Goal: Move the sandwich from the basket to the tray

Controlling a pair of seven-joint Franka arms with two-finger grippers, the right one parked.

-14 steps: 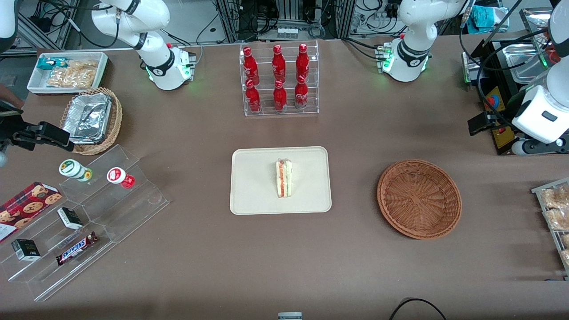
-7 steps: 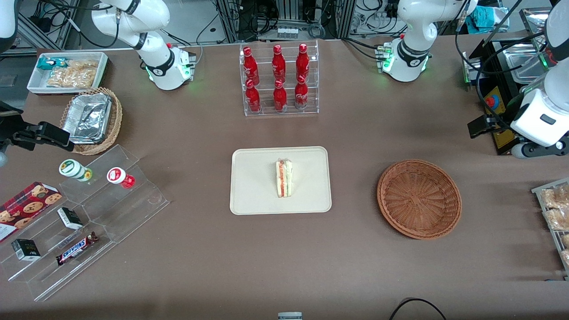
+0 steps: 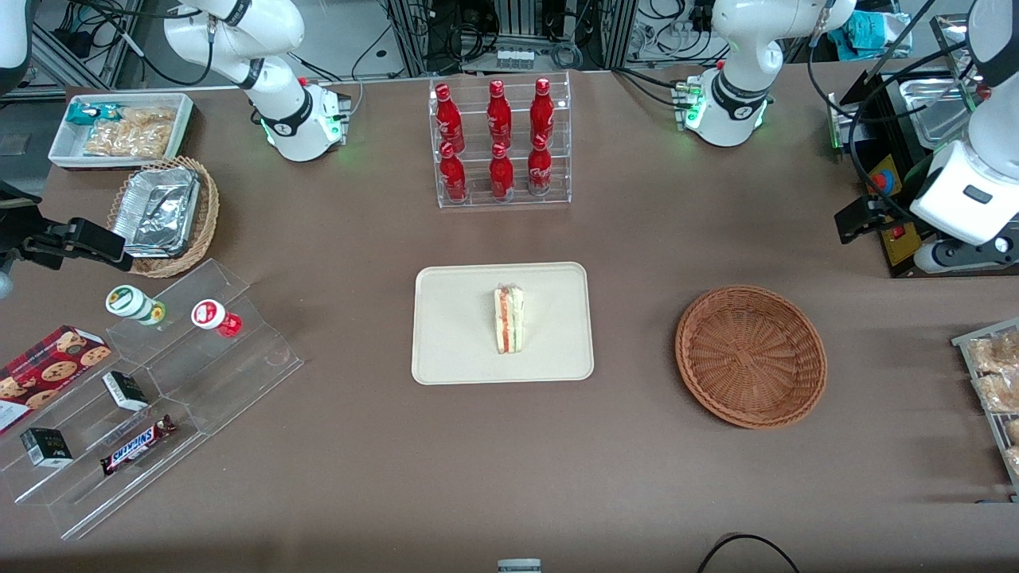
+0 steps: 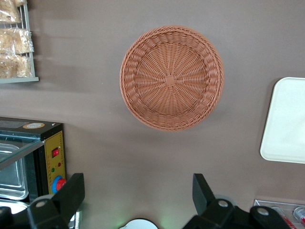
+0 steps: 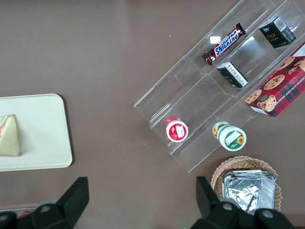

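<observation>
Cream tray (image 3: 462, 350): sandwich (image 3: 509, 319) lies on it | wicker basket (image 3: 750, 356): holds nothing | claw (image 4: 138, 193): high above bench (image 3: 637, 239), fingers spread wide, holding nothing

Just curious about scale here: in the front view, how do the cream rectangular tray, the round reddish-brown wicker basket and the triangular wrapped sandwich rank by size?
1. Cream rectangular tray, largest.
2. Round reddish-brown wicker basket, somewhat smaller.
3. Triangular wrapped sandwich, by far smallest, lying on the tray.
The gripper hangs open, high above the table near the basket.
</observation>
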